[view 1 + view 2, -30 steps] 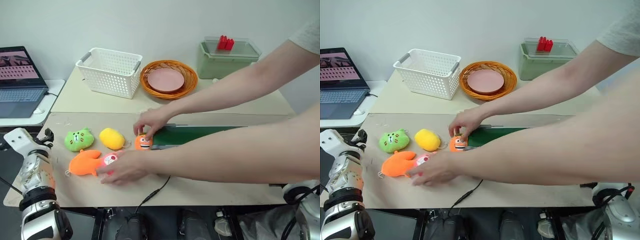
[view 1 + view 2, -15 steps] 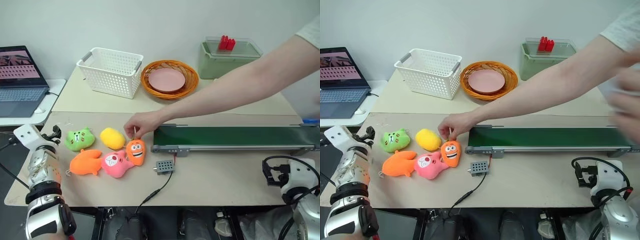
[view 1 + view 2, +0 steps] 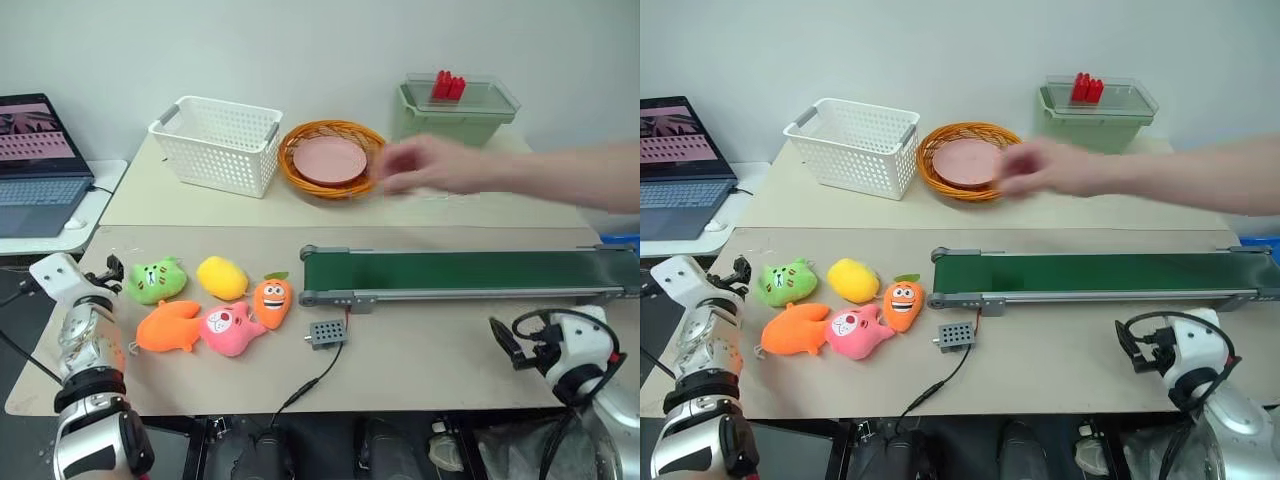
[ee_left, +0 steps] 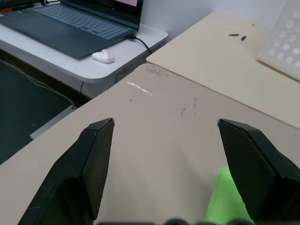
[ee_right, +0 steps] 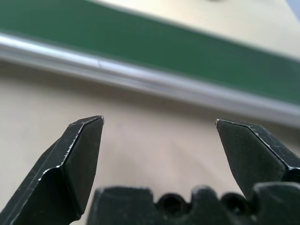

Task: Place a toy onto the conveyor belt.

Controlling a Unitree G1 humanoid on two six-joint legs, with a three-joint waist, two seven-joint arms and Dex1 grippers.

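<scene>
Several plush toys lie at the table's left: a green one [image 3: 157,279], a yellow one [image 3: 222,277], an orange carrot [image 3: 272,301], a pink one [image 3: 230,328] and an orange fish [image 3: 168,326]. The dark green conveyor belt [image 3: 470,272] runs from the table's middle to its right edge, with nothing on it. My left gripper [image 3: 107,270] hovers open just left of the green toy [image 4: 227,197], holding nothing. Near the front right, my right gripper [image 3: 508,337] is open and empty, facing the belt's grey frame [image 5: 154,82].
A person's hand [image 3: 420,165] and arm reach from the right over the back table. Behind stand a white basket [image 3: 215,143], a wicker basket [image 3: 370,150] holding a pink plate, and a green bin [image 3: 455,105]. A laptop [image 3: 35,150] sits far left. A grey box [image 3: 327,333] with a cable lies before the belt.
The person's hands have left the toys and the carrot, and one arm has drawn back over the rear table. My right gripper has edged left a little.
</scene>
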